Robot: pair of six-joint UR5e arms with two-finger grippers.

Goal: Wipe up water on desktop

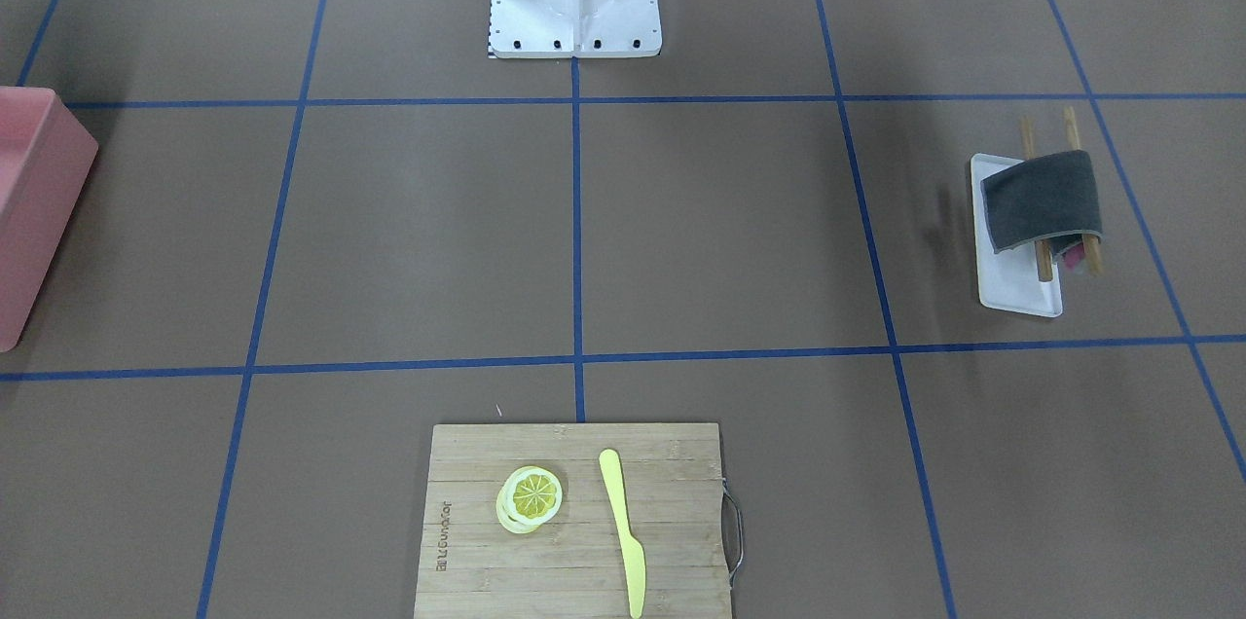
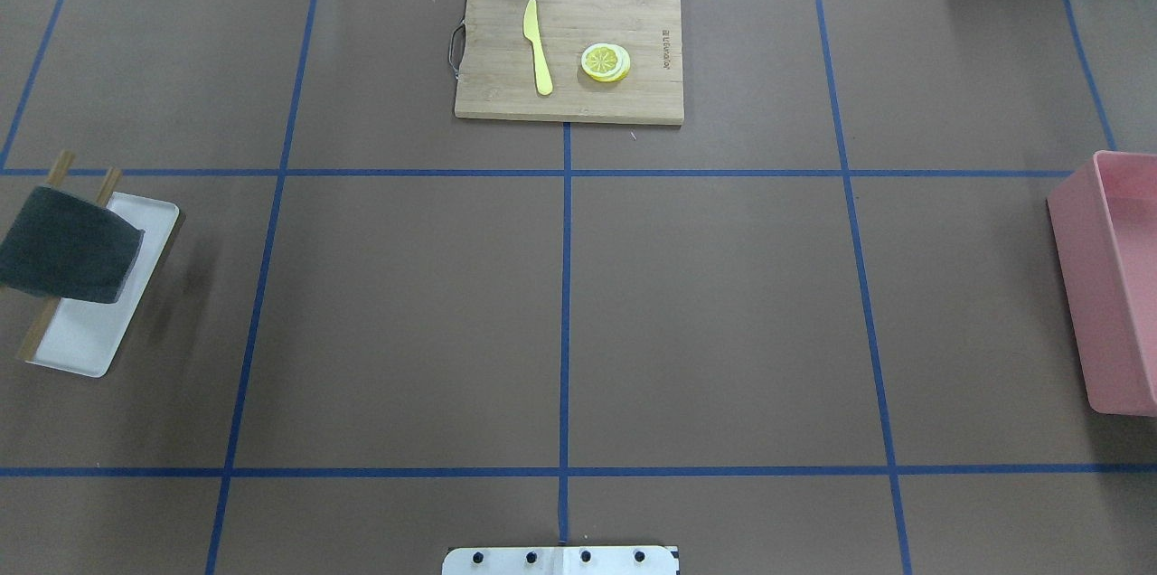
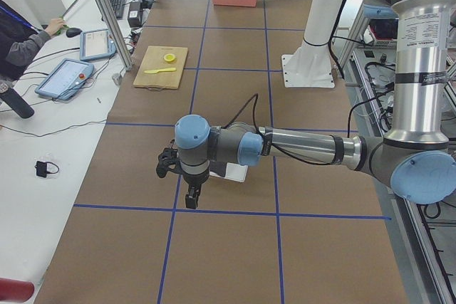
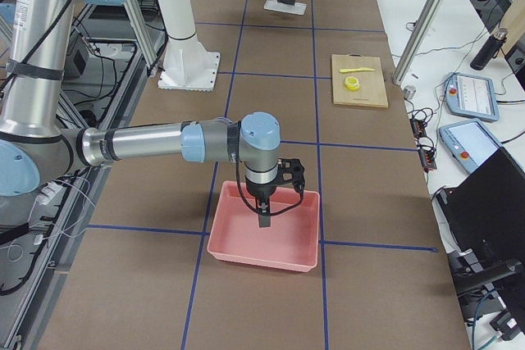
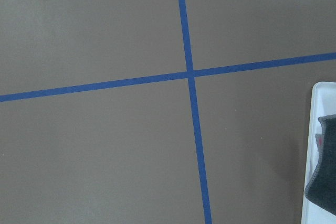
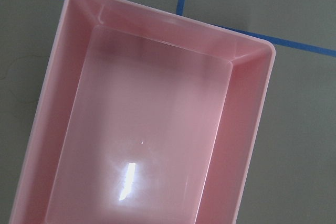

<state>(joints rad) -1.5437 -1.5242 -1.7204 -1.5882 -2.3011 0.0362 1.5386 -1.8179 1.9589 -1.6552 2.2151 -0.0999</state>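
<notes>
The cloth (image 1: 1042,200) is draping limp, likely light, its top fold offering a pinch. For the left gripper (image 3: 191,200) and right gripper (image 4: 262,219), the fingers' state cannot be told.

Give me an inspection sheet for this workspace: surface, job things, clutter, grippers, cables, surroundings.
Surface: brown desktop with a blue tape grid; faint dark smudge beside the tray, cannot tell if it is water.
Job's things: grey cloth draped on a wooden rack over the tray.
Clutter: board with lemon slices and a yellow knife; pink bin.
Grippers: left gripper hangs near the tray; right gripper hangs over the bin; cannot tell whether either is open or shut.
Cables: black cable loops on the left arm.
Surroundings: operator and pendants beside the table.
</notes>
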